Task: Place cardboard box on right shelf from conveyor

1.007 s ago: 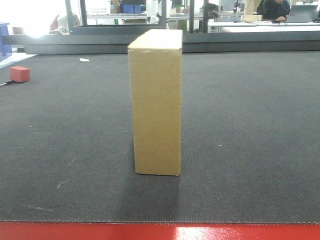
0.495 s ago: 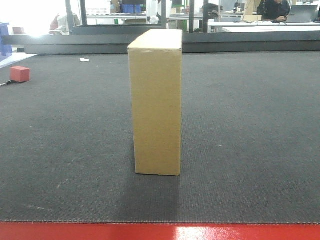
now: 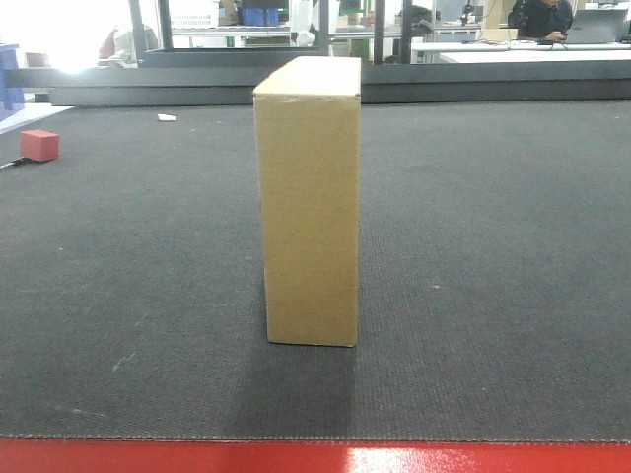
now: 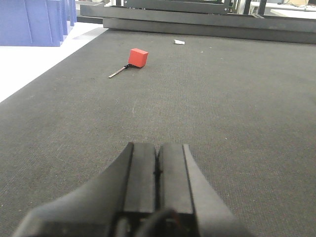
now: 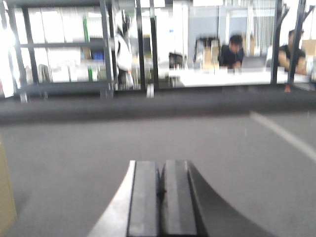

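Currently we see the cardboard box (image 3: 309,202) standing upright mid conveyor (image 3: 493,246), narrow face toward us, nothing touching it; left pincer (image 4: 158,148) closed on nothing, low over the conveyor; right pincer (image 5: 162,165) likewise closed and empty, box edge at that view's far left; small red block (image 4: 138,57) well apart, back left.

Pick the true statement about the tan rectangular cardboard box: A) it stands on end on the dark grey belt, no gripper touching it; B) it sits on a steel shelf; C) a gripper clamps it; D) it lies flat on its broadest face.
A: the tan cardboard box stands on end on the dark grey conveyor belt; the left gripper and right gripper are shut, empty.
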Controlling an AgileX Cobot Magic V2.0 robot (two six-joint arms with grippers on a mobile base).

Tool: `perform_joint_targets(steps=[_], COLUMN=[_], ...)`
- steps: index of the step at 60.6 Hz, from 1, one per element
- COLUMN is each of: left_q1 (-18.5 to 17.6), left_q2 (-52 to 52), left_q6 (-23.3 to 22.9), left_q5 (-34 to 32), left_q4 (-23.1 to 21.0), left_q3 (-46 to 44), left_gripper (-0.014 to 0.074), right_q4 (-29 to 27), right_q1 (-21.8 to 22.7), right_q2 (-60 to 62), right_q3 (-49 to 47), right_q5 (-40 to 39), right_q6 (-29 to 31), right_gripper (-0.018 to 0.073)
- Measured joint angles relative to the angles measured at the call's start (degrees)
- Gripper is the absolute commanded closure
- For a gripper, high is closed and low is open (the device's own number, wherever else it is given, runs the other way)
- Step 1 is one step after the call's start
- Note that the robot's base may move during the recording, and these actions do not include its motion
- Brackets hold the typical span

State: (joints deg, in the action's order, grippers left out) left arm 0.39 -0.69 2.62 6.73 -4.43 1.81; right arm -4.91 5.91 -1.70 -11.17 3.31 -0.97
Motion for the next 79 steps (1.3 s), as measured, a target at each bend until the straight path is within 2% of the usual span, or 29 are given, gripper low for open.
perform_joint_targets(steps=[13, 20, 34, 46, 53, 64, 73, 79], left_q1=[0.0, 0.0, 0.0, 0.0, 0.0, 0.0, 0.0, 0.0], left_q2=[0.0, 0.0, 0.0, 0.0, 0.0, 0.0, 0.0, 0.0], left_q6=[0.0, 0.0, 0.0, 0.0, 0.0, 0.0, 0.0, 0.0], left_q5=[0.0, 0.0, 0.0, 0.0, 0.0, 0.0, 0.0, 0.0], left_q4=[0.0, 0.0, 0.0, 0.0, 0.0, 0.0, 0.0, 0.0], left_q3=[0.0, 0.0, 0.0, 0.0, 0.0, 0.0, 0.0, 0.0], left_gripper=[0.0713, 0.0713, 0.0713, 0.0713, 0.0712, 0.0713, 0.0713, 0.0713], right_q4=[0.0, 0.5, 4.5, 6.3, 6.3, 7.7, 12.0, 15.7], right_q1=[-0.3, -3.7, -13.7, -26.7, -33.0, -39.3, -43.0, -45.3], right_q2=[-12.4, -20.2, -40.0, -57.0, -66.5, -79.4, -88.3, -92.5], right_q3=[-12.6, -17.9, -32.3, -49.5, -60.2, -75.1, -85.8, -90.9], right_q5=[0.2, 0.4, 8.8, 23.0, 31.1, 44.1, 54.5, 59.9], right_q6=[-3.2, -4.1, -4.5, -5.0, -7.6, -17.3, -29.1, -34.8], right_gripper=[0.0074, -0.0069, -0.0066, -0.0066, -0.0066, -0.0066, -0.0066, -0.0066])
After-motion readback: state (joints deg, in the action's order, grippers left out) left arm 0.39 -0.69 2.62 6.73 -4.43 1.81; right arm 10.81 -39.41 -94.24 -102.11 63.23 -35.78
